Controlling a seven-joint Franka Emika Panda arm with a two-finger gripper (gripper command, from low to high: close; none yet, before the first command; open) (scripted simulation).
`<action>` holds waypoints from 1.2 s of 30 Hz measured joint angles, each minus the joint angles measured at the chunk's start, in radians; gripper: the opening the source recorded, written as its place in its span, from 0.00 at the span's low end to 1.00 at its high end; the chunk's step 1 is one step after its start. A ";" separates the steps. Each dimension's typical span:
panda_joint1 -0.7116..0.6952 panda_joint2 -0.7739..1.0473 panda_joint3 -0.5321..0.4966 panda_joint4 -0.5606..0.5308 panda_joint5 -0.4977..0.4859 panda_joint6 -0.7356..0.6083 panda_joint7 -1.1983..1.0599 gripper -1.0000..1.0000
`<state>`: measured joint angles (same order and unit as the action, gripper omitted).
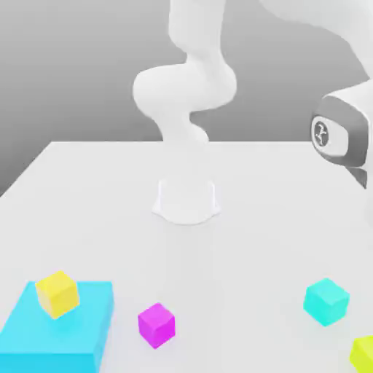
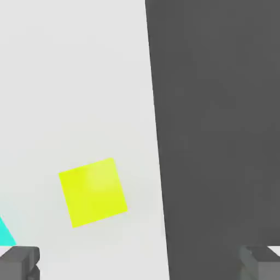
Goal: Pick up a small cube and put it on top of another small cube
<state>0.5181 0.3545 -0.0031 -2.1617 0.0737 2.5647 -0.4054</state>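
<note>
The small lime cube (image 1: 363,354) sits on the white table at the exterior view's lower right corner, partly cut by the frame. The hand view looks straight down on the lime cube (image 2: 93,192), close to the table's edge. The small turquoise cube (image 1: 326,300) rests just up and to the left of it in the exterior view; a sliver of the turquoise cube (image 2: 5,233) shows in the hand view. My gripper (image 2: 139,262) hangs above, open, its fingertips (image 2: 19,261) wide apart, nothing between them. The lime cube lies off to one side of the gap's middle.
A large flat cyan block (image 1: 58,328) lies at the exterior view's lower left with a golden-yellow cube (image 1: 57,293) on top. A magenta cube (image 1: 156,324) stands near the front middle. The arm's base (image 1: 186,200) rises at the table's centre. Dark floor (image 2: 219,136) lies past the table edge.
</note>
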 joint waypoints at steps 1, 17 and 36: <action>0.013 0.031 0.000 0.004 -0.025 0.009 -0.018 0.50; 0.036 0.133 -0.002 0.021 -0.070 0.062 -0.048 0.00; 0.061 -0.142 0.040 -0.404 -0.094 0.212 -0.277 1.00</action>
<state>0.5792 0.2122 0.0366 -2.5658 -0.0205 2.7763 -0.6820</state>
